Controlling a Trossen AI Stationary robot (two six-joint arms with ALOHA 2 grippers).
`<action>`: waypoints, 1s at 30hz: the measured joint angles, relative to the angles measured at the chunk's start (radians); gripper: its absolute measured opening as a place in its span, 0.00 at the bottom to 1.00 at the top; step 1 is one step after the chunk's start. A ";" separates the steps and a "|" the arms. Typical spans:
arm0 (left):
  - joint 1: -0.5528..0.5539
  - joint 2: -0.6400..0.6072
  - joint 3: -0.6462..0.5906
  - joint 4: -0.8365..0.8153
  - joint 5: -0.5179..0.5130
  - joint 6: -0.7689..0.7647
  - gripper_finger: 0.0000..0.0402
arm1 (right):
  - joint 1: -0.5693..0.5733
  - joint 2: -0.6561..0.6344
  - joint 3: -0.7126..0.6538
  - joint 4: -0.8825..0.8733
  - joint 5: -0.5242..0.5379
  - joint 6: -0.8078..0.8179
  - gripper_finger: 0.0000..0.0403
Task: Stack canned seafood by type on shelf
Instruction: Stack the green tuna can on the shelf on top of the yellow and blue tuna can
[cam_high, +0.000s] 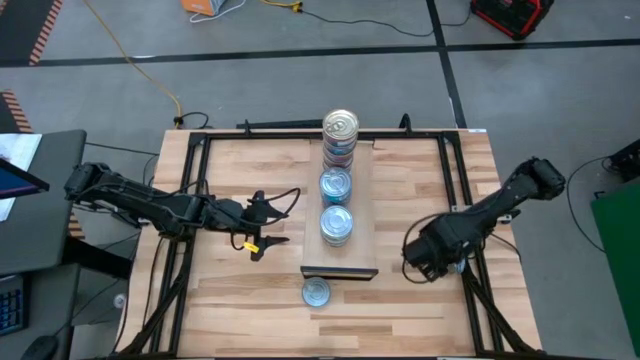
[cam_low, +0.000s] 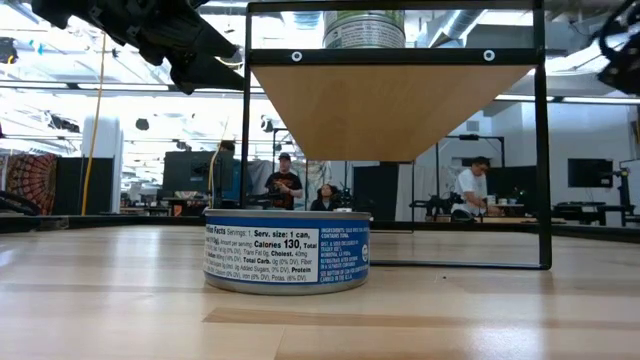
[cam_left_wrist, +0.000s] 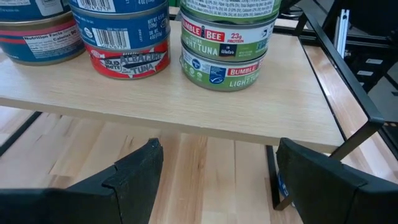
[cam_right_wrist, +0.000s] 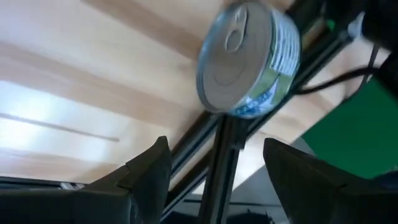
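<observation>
The shelf (cam_high: 340, 262) was a long light-wood board lying across the middle of the striped worktop (cam_high: 250, 310), its long axis running from the worktop's far edge toward the near one. A black metal frame (cam_high: 455, 160) ran around the worktop on either side of the shelf and stood close by both arms.

On the shelf, 3 groups of tins sat in a line along that axis: a tall stack of cans (cam_high: 340, 140) at the far end with a silver-gold top uppermost, then 2 blue-topped groups (cam_high: 336, 184) and (cam_high: 336, 224) nearer the dark front edge. 1 loose blue-topped tin (cam_high: 316, 292) lay flat on the worktop just beyond the shelf's near end.

The left hand (cam_high: 262, 222) hovered beside the shelf's left side, fingers apart and holding nothing. The right hand (cam_high: 428, 262) hung off the shelf's right side over the frame rail, fingers spread and empty.

Only the low view showed the loose tin's nutrition label (cam_low: 288, 258) and people in the room behind. Only the left wrist view read the labels on the shelf: green Bumble Bee light tuna tins (cam_left_wrist: 227, 46) beside blue-and-red ones (cam_left_wrist: 124, 43). Only the right wrist view showed a silver-topped can (cam_right_wrist: 249, 59) with a pull tab, near the frame rail and ahead of the parted fingers (cam_right_wrist: 149, 171).
</observation>
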 joint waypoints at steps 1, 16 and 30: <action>0.000 0.000 0.000 0.000 0.000 0.000 0.75 | 0.019 0.007 0.000 0.012 -0.012 0.018 0.71; 0.000 0.000 0.000 0.006 0.013 -0.009 0.75 | 0.153 0.023 -0.029 0.012 0.031 0.251 0.71; 0.000 0.000 0.000 0.017 0.012 -0.009 0.75 | 0.097 0.027 -0.167 0.209 0.153 0.169 0.71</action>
